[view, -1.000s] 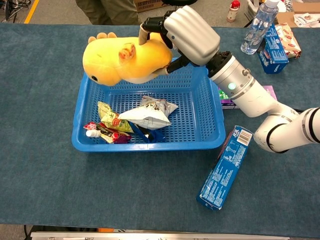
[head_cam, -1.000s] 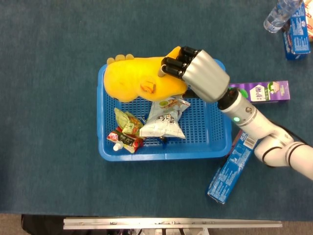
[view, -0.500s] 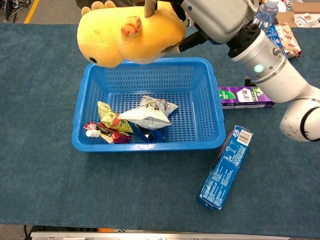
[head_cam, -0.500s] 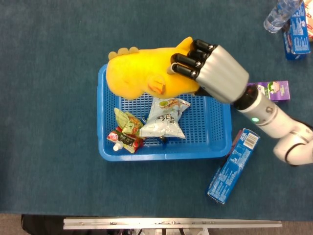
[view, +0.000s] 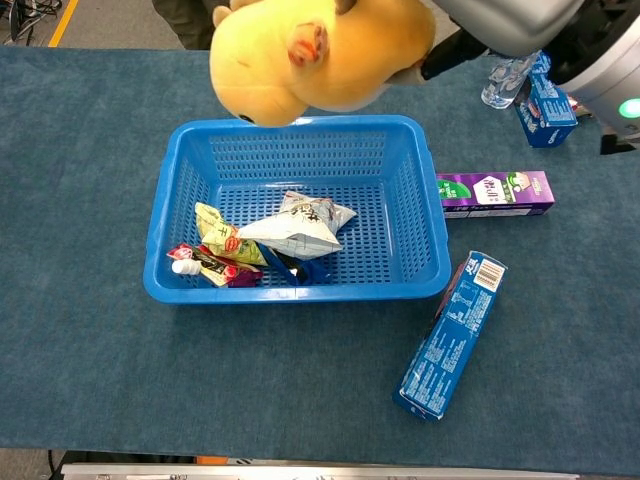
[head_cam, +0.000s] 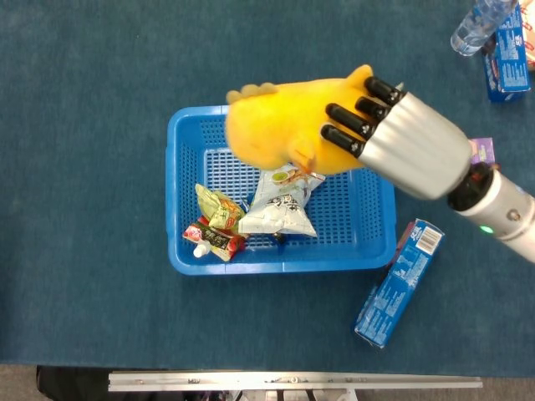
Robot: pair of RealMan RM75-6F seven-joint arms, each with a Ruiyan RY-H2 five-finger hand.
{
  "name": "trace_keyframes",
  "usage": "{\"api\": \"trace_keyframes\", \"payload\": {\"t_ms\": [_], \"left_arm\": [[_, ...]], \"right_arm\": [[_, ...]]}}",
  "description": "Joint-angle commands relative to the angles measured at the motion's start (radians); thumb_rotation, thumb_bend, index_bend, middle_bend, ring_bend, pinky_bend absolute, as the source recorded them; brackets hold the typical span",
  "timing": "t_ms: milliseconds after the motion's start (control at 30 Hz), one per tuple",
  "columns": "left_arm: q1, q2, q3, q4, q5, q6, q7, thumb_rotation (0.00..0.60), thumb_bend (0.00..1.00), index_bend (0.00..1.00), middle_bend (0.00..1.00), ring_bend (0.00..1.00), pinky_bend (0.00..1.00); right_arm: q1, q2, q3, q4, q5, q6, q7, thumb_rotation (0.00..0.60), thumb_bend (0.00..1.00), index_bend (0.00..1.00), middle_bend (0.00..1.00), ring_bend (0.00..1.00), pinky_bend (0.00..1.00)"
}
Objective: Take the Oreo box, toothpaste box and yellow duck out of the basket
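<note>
Now the right hand [head_cam: 393,142] grips the yellow duck [head_cam: 288,125], its fingers wrapped over the body, holding it in the air. Below the hand sits the blue basket [view: 432,230]; the toothpaste box [view: 495,193] lies beside it.

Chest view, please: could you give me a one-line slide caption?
Right hand holds the yellow duck above the blue basket; toothpaste box and Oreo box lie outside.

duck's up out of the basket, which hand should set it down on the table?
Right. The right hand already grips the yellow duck, lifted clear above the blue basket, so it only needs to carry it aside to bare cloth. The left hand shows in neither view.
</note>
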Motion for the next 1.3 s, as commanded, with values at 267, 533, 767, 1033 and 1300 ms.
{"api": "trace_keyframes", "payload": {"t_ms": [267, 533, 767, 1033, 1300], "left_arm": [[-0.001, -0.001, 0.000, 0.003, -0.003, -0.003, -0.001, 0.600, 0.36, 0.31, 0.31, 0.29, 0.51], [-0.001, -0.004, 0.001, 0.004, -0.007, -0.006, 0.005, 0.600, 0.36, 0.31, 0.31, 0.29, 0.51], [-0.001, -0.004, 0.000, 0.004, -0.009, -0.006, 0.006, 0.600, 0.36, 0.31, 0.31, 0.29, 0.51], [-0.001, -0.003, 0.001, 0.004, -0.008, -0.006, 0.006, 0.600, 0.36, 0.31, 0.31, 0.29, 0.51], [-0.003, -0.005, 0.000, 0.004, -0.010, -0.009, 0.010, 0.600, 0.36, 0.31, 0.31, 0.29, 0.51]], "right_arm": [[-0.097, 0.234, -0.038, -0.275, 0.044, -0.156, -0.327, 0.600, 0.00, 0.73, 0.75, 0.76, 0.56], [-0.164, 0.337, -0.016, -0.415, 0.095, -0.176, -0.535, 0.600, 0.00, 0.74, 0.75, 0.77, 0.56], [-0.228, 0.411, -0.011, -0.575, 0.224, -0.207, -0.798, 0.600, 0.00, 0.78, 0.78, 0.79, 0.56], [-0.265, 0.453, -0.018, -0.734, 0.494, -0.192, -1.085, 0.600, 0.00, 0.81, 0.80, 0.80, 0.56], [-0.266, 0.454, -0.028, -0.734, 0.656, -0.155, -1.139, 0.600, 0.00, 0.44, 0.68, 0.78, 0.56]]}}
